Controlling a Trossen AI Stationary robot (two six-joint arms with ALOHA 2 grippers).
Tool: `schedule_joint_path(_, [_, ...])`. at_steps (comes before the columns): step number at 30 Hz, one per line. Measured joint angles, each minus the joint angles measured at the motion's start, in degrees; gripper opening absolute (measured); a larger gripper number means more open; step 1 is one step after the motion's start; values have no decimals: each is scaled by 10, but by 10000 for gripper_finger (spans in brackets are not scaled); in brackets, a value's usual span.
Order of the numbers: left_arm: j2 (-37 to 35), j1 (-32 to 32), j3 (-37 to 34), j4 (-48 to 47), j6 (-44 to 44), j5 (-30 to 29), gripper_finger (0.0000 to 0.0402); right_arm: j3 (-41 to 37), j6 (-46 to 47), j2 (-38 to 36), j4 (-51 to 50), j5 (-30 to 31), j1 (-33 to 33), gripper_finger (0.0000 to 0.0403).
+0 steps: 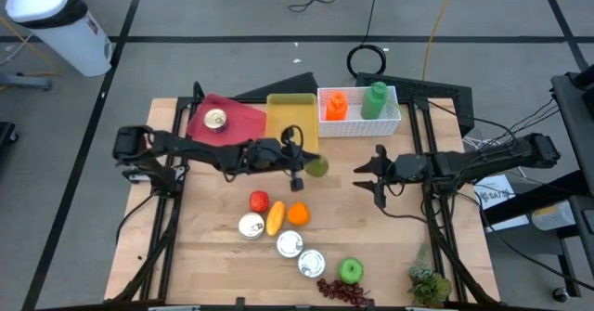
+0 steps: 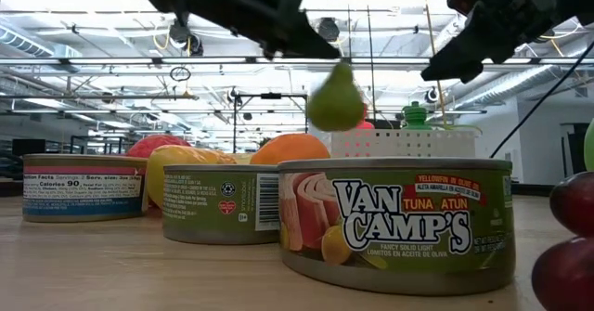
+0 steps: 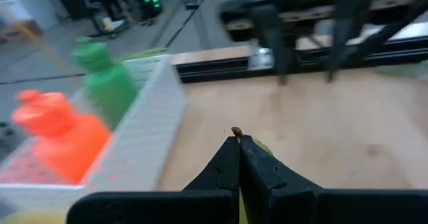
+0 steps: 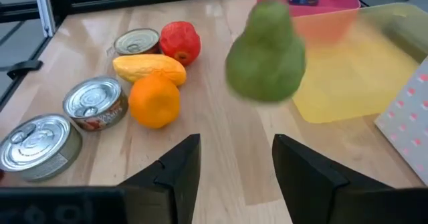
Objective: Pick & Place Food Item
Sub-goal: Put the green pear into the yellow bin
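Observation:
A green pear (image 1: 317, 168) hangs in the air above the table's middle, just right of the yellow tray (image 1: 291, 116); it also shows in the low view (image 2: 335, 97) and the right wrist view (image 4: 266, 50). My left gripper (image 1: 306, 165) reaches in from the table's left and is shut on the pear. My right gripper (image 1: 373, 176) waits open a little to the pear's right, its fingers (image 4: 180, 164) apart and pointing toward it, touching nothing. My left gripper (image 3: 238, 145) pinches the pear's top end at the brown stem (image 3: 235, 131) between its two shut fingers. The fingers come level from the table's left. The pear (image 2: 335, 97) hangs below the fingers, lifted clear of the table.
A white basket (image 1: 390, 123) with an orange bottle (image 1: 336, 106) and a green bottle (image 1: 375, 99) stands at the far edge. A pink tray (image 1: 232, 125) holds a can. Near the front lie cans (image 1: 290, 244), a red fruit (image 1: 259, 200), an orange (image 1: 298, 213), a green apple (image 1: 350, 271) and grapes (image 1: 342, 291).

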Motion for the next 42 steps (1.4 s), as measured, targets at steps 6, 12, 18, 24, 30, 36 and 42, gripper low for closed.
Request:
schedule_joint_path(6, [-52,46,0,-64,22,-19,0,0,4,0,4,0,0,173])
schedule_joint_path(12, [-68,121,0,-85,42,-19,0,0,4,0,3,0,0,173])
schedule_joint_path(18, [-55,167,-1,-105,9,16,2,0,5,1,1,0,0,173])
schedule_joint_path(24, [-55,142,-1,-107,-31,66,16,-55,15,37,119,-46,0,174])
schedule_joint_path(30, [-55,111,-1,-111,-109,18,72,-146,-36,131,411,-220,1,185])
schedule_joint_path(36, [-55,73,-1,-145,-158,36,165,-136,-60,202,491,-321,52,245])
schedule_joint_path(42, [-51,36,0,-159,-160,37,222,-53,-117,208,229,-196,104,282])
